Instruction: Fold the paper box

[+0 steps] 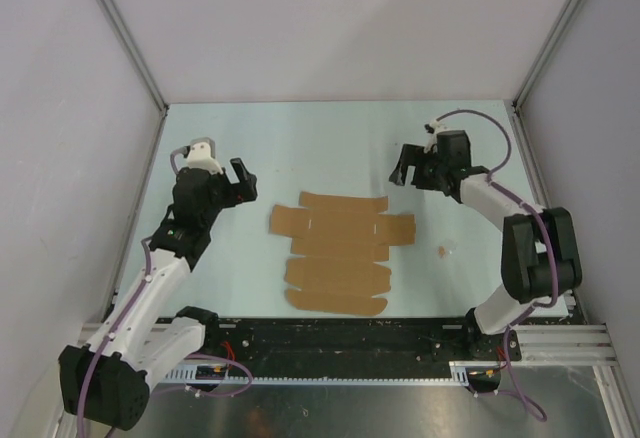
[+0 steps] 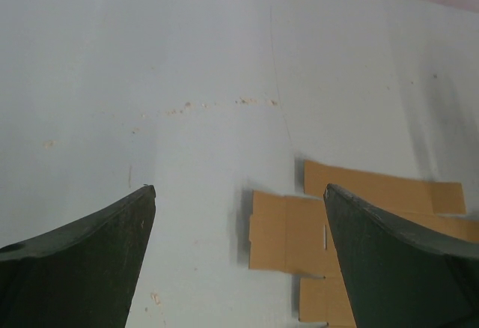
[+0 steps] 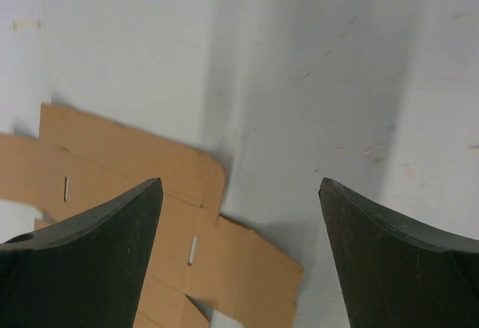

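The paper box [image 1: 340, 253] is a flat brown die-cut cardboard sheet with flaps and crease lines, lying in the middle of the table. My left gripper [image 1: 243, 180] hovers to the sheet's upper left, open and empty. In the left wrist view [image 2: 239, 187] the sheet's left flaps [image 2: 288, 232] show between the open fingers. My right gripper [image 1: 405, 166] hovers above the sheet's upper right, open and empty. In the right wrist view [image 3: 241, 182] the sheet's right flaps [image 3: 224, 257] lie below the open fingers.
A small brown scrap [image 1: 442, 252] lies on the pale table [image 1: 330, 148] right of the sheet. Grey walls with metal posts close in the left, right and back. A black rail [image 1: 340, 336] runs along the near edge between the arm bases.
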Robot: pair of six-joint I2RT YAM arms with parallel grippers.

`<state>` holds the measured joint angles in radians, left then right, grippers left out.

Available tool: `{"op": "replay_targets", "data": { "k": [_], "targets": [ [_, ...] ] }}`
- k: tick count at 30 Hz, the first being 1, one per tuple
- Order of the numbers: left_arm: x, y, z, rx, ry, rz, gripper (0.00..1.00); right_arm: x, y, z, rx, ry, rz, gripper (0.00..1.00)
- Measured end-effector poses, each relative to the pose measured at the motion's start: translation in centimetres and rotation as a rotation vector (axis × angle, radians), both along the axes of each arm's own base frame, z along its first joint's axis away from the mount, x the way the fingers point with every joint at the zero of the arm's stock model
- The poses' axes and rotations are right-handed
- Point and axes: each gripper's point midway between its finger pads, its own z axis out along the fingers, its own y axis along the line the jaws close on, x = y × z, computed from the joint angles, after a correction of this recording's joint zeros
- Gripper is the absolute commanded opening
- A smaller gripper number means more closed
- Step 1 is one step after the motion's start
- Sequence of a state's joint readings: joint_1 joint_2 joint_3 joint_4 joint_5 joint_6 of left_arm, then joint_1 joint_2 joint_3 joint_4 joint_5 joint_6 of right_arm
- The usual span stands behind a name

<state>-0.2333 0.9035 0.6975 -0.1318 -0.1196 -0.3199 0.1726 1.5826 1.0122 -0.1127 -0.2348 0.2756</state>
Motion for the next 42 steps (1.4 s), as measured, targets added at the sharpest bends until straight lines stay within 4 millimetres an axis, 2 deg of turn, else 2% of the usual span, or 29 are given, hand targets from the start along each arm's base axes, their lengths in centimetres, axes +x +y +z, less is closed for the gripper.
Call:
{"op": "replay_targets", "data": {
  "k": [4,7,11,19,26,29,32,38,42],
  "targets": [
    [-0.5,-1.6,-0.3,-0.023,0.017,-0.047,1.0,-1.2,2.8,-3.2,0.039,0.108,0.098,0.81],
    [-0.9,-3.0,-0.7,-0.03,0.031,-0.093,1.0,-1.9,3.8,-5.2,0.066,0.175,0.128,0.77],
    [-1.4,-4.0,-1.7,-0.032,0.06,-0.122,1.0,-2.5,4.6,-6.6,0.091,0.229,0.145,0.69],
    [-1.7,-4.4,-2.4,-0.031,0.085,-0.131,1.0,-2.7,6.5,-7.4,0.131,0.264,0.189,0.51],
    [-1.8,-4.3,-2.6,-0.028,0.092,-0.13,1.0,-3.0,7.2,-8.2,0.14,0.292,0.202,0.37],
    [-1.8,-4.3,-2.6,-0.027,0.094,-0.13,1.0,-2.9,7.2,-8.5,0.139,0.295,0.202,0.21],
    [-1.8,-4.3,-2.7,-0.026,0.097,-0.13,1.0,-2.8,7.2,-8.8,0.138,0.301,0.202,0.1],
    [-1.8,-4.3,-3.0,-0.023,0.107,-0.13,1.0,-2.6,7.3,-8.7,0.148,0.296,0.188,0.0],
    [-1.9,-4.3,-3.1,-0.021,0.113,-0.13,1.0,-2.5,7.3,-8.6,0.161,0.307,0.16,0.0]
  ]
}}
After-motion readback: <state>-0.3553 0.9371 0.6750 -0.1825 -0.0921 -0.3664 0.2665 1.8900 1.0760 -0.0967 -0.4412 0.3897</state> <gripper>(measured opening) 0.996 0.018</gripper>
